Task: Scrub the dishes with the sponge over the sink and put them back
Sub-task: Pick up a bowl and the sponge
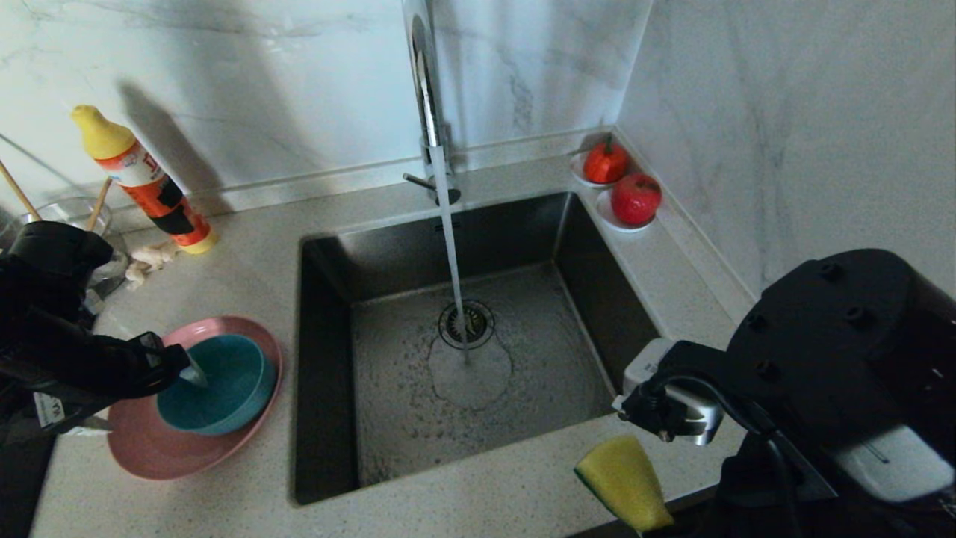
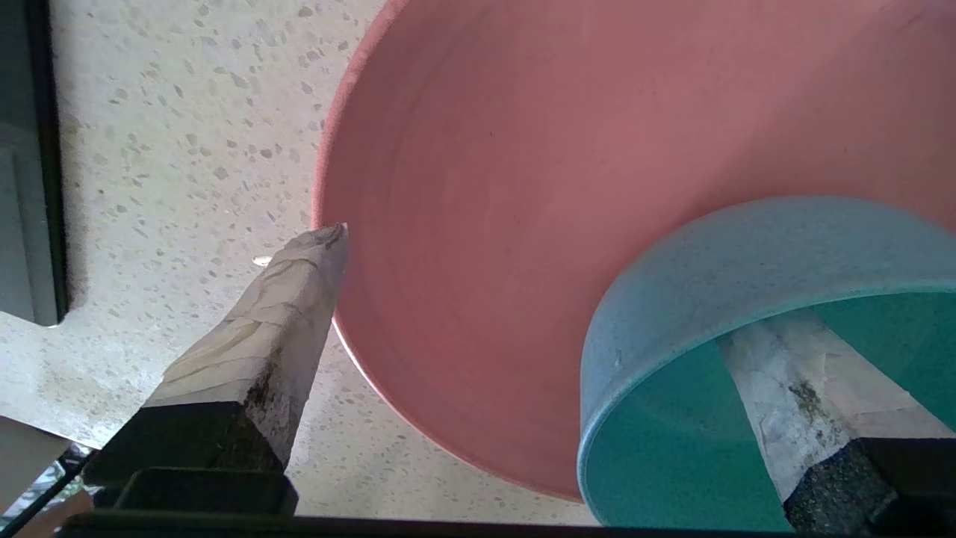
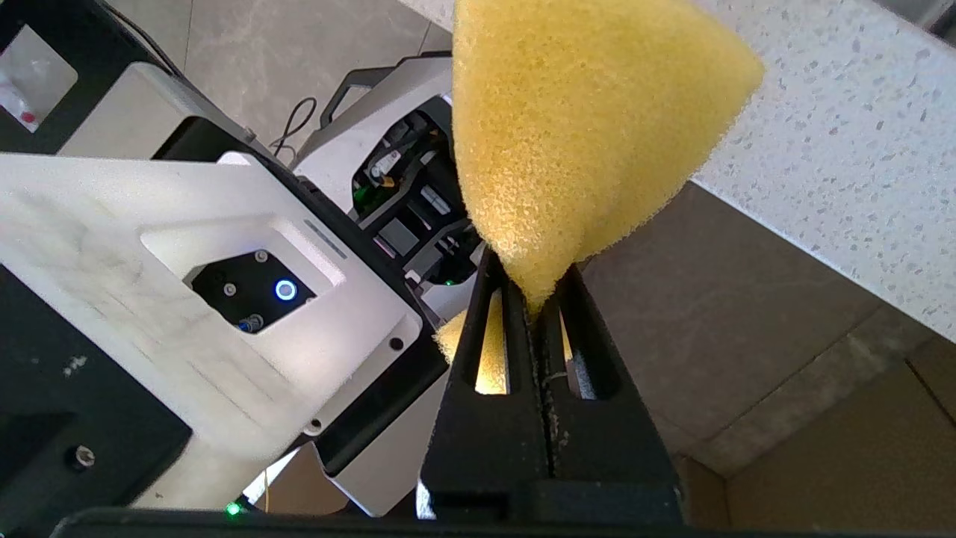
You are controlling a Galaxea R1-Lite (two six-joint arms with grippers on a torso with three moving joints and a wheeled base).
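A teal bowl sits inside the pink plate on the counter left of the sink. My left gripper is open over them. One of its fingers reaches inside the bowl, the other stands outside the plate's rim above the counter. Two chopsticks lean in a glass bowl at the far left. My right gripper is shut on the yellow sponge, at the counter's front edge right of the sink. Water runs from the tap onto the drain.
An orange detergent bottle and a piece of ginger lie behind the plate. Two red fruit on saucers stand in the back right corner. A marble wall closes the right side. The glass bowl is partly hidden by my left arm.
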